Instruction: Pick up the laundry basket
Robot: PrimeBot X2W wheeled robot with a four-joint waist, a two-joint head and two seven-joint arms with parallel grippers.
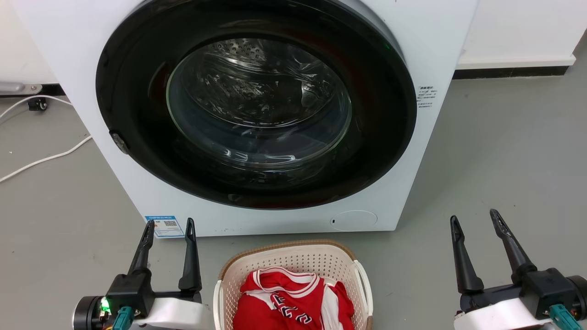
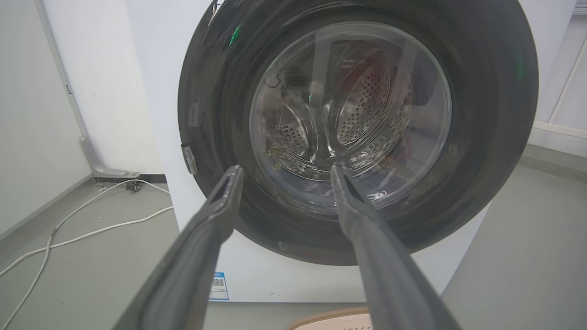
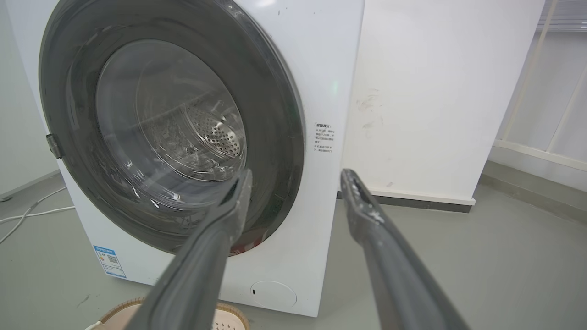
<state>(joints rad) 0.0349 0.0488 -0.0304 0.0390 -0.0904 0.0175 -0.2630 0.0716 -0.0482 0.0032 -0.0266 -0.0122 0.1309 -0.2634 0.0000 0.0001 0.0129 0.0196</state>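
The laundry basket (image 1: 293,259), cream-white and perforated with a brown rim and white side handles, sits on the grey floor at the bottom centre of the head view, holding a red and white garment (image 1: 293,302). Its brown rim also peeks in at the bottom of the left wrist view (image 2: 330,321) and the right wrist view (image 3: 117,311). My left gripper (image 1: 169,223) stands open to the basket's left, apart from it. My right gripper (image 1: 474,217) stands open well to the basket's right. Both hold nothing and point toward the washing machine.
A white washing machine (image 1: 431,68) with a large dark round door, shut, stands directly behind the basket. White cables (image 1: 41,160) lie on the floor at the left. A white wall with a dark baseboard (image 1: 509,71) runs at the right, with open grey floor before it.
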